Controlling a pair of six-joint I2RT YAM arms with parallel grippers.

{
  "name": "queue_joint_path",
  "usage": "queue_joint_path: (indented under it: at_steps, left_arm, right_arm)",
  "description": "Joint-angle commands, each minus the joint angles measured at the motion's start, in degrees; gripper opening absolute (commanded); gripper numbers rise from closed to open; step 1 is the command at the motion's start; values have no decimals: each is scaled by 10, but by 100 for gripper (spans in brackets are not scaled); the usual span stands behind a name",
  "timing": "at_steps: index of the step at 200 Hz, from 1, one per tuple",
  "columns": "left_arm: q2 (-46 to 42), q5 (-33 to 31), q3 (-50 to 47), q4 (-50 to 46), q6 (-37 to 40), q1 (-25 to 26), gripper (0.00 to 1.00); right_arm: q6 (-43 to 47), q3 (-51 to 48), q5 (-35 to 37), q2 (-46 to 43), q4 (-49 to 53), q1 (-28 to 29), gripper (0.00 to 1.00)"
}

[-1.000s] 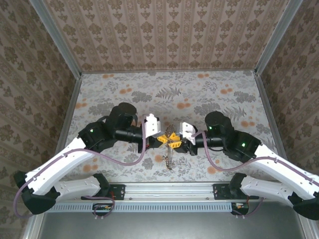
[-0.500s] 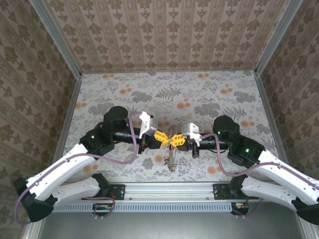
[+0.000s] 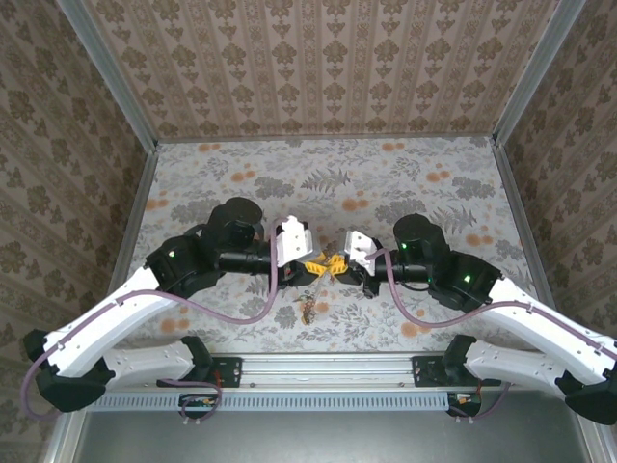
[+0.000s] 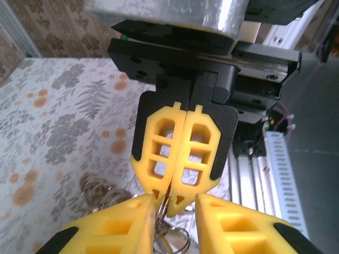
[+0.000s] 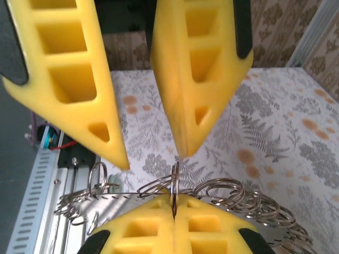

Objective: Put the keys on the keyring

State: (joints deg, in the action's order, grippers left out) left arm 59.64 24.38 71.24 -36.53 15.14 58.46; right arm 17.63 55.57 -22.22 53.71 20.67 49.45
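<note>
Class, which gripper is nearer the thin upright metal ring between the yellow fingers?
Right. The right gripper is shut on the metal ring; the left gripper faces it, open fingers flanking the ring's top, contact unclear.

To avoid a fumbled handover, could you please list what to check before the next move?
1. Right tool shut on ring: ok.
2. Left tool open: ok.
3. Ring centred between left fingers: not ok, it sits under one tip.
4. Key ready to thread: cannot tell.
</note>
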Motion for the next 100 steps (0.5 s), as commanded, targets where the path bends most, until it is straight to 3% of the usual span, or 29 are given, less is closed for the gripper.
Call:
queue_joint_path:
  at_steps: [1, 100]
  left_arm:
    - [6, -50, 11, -56, 41, 6, 27]
    - [35, -24, 16, -50, 46, 15, 26]
  right_arm:
    - [20, 26, -1, -10, 11, 2, 0]
    - [22, 31, -34, 1, 7, 4, 0]
